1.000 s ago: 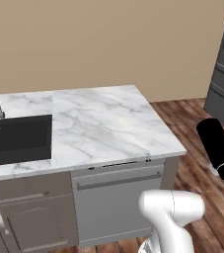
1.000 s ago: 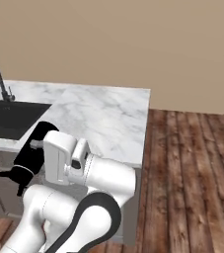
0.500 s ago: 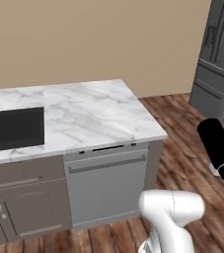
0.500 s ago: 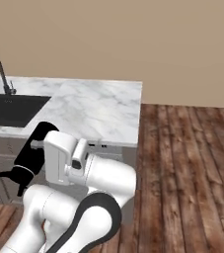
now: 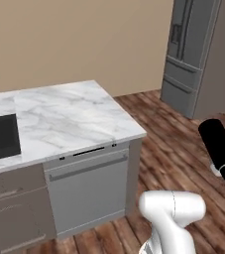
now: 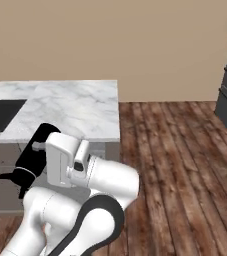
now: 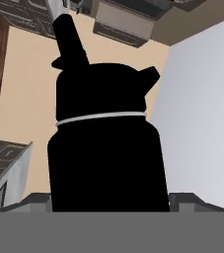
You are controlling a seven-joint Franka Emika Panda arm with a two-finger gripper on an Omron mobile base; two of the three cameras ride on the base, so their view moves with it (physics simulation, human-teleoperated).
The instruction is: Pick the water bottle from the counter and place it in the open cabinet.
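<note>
Up close in the hand view, we see the water bottle (image 7: 106,148) as a black silhouette between the jaws, which are clenched on it; the fingertips themselves are hard to make out beside its base. Its narrower cap points up toward blurred cabinet fronts. From the left base view, the white marble counter (image 5: 64,124) is cut off at the left edge, a dark sink (image 5: 1,136) set into it. A grey dishwasher front (image 5: 86,191) sits under the counter's near edge. A grey refrigerator (image 5: 198,54) stands beyond wooden flooring (image 6: 185,165).
</note>
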